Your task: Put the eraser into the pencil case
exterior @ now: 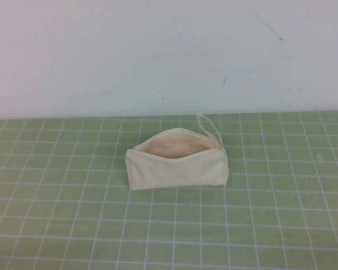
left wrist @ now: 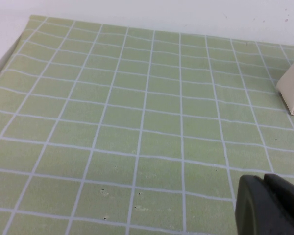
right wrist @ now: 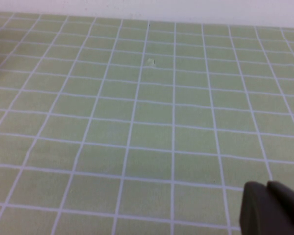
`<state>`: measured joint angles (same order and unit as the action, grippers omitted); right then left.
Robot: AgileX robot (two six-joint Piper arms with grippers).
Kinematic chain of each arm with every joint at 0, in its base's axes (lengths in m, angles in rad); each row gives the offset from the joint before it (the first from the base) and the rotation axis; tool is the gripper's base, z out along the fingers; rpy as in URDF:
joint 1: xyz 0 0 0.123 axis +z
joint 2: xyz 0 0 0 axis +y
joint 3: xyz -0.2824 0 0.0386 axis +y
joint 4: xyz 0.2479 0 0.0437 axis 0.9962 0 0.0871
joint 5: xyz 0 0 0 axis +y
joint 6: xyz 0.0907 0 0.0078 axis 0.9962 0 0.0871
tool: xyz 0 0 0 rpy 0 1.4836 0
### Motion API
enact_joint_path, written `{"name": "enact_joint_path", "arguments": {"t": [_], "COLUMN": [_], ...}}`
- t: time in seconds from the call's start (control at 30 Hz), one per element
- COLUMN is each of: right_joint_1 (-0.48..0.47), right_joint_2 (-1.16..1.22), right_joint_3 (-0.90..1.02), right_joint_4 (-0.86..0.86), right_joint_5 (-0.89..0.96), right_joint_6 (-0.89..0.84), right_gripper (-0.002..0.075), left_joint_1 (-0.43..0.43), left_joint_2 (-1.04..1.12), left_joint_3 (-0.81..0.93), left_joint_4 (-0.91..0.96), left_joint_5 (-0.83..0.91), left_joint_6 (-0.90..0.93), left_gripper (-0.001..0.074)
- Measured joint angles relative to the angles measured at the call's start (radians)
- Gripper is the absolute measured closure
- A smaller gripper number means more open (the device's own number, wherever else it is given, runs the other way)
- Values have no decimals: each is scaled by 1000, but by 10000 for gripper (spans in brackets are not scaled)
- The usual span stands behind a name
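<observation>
1. Pencil case (exterior: 177,160) stands upright mid-mat on the green grid mat (exterior: 56,214), zip open, mouth facing up, pale lining showing. Loop strap (exterior: 209,126) sits at its far right end, toward the wall.

2. Eraser: not visible in any view. It may already lie inside the pouch, hidden by the front wall; I cannot tell.

3. Left gripper (left wrist: 269,205): only a dark tip shows in the corner of its wrist view, low over bare mat. It is closed. It holds nothing that I can see. A corner of the case appears at the far edge of that view, well apart from the tip.

4. Right gripper (right wrist: 272,208): same story, a dark tip over bare mat, closed, nothing seen in it. A sliver of cream at that view's edge is likely the case, well apart.

5. Neither arm appears in the high view; both look parked back from the pouch.

6. Judgement: the step in hand is confirming the eraser's whereabouts. If it is still out, find it first, then drop it through the middle of the open mouth, clear of the zip edges, without tipping the pouch.
</observation>
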<state>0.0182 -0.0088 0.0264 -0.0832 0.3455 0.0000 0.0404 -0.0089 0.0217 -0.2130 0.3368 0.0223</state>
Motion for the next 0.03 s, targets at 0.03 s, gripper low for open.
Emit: {"name": "enact_joint_path", "arguments": {"t": [0.03], "right_joint_1": [0], "right_joint_2": [0], "right_joint_3": [0], "right_joint_4": [0], "right_joint_5": [0], "right_joint_6": [0], "right_gripper": [727], "left_joint_1": [0], "left_joint_2": [0], "left_joint_3": [0], "left_joint_4": [0], "left_joint_5": [0], "left_joint_6": [0], "left_gripper": [738]}}
